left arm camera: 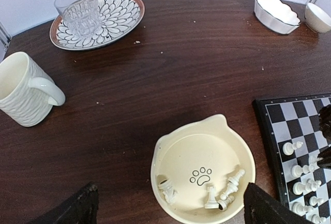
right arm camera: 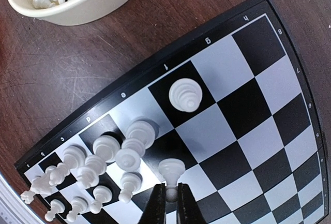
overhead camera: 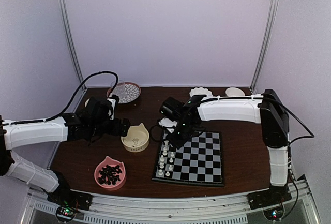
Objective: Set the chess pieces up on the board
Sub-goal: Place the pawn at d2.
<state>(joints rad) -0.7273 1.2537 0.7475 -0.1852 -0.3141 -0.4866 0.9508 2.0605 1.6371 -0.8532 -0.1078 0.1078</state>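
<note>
Right arm: the right gripper (right arm camera: pixel 168 197) is pinching a white pawn (right arm camera: pixel 171 171) by its head, fingers closed tight on it.
Pawn footing: the pawn is perhaps touching the square below, and its base is in plain view, clear of the fingers.
Left arm: the left gripper (overhead camera: pixel 123 127) is hanging with its fingers spread wide, gripping nothing; the cream bowl (left arm camera: pixel 192 149) is showing between them in its wrist view.
Playing surface: the board (overhead camera: pixel 202 158) is lying flat at about 5 o'clock from the middle of the table (left arm camera: pixel 181 69) in the top view.
Set so far: white chess pieces (right arm camera: pixel 103 157) are standing upright in a cluster at about 7 o'clock of the pawn, toward one corner of the board.
Apart: a lone piece (right arm camera: pixel 185 94) is standing on a black square at about 10 o'clock of the pawn.
Supply: loose pieces (left arm camera: pixel 212 199) are lying tipped inside the cream bowl, which is sitting at 9 o'clock of the board, just beside it.
Near edge: a pink bowl (overhead camera: pixel 100 165) is holding dark pieces (overhead camera: pixel 110 174) at 7 o'clock of the cream bowl.
Far side: a mug (left arm camera: pixel 20 89), a glass (left arm camera: pixel 77 9) standing on a patterned plate (left arm camera: pixel 121 12), a scalloped dish (left arm camera: pixel 276 13) and a small white bowl (left arm camera: pixel 316 17) are sitting well apart from the board.
</note>
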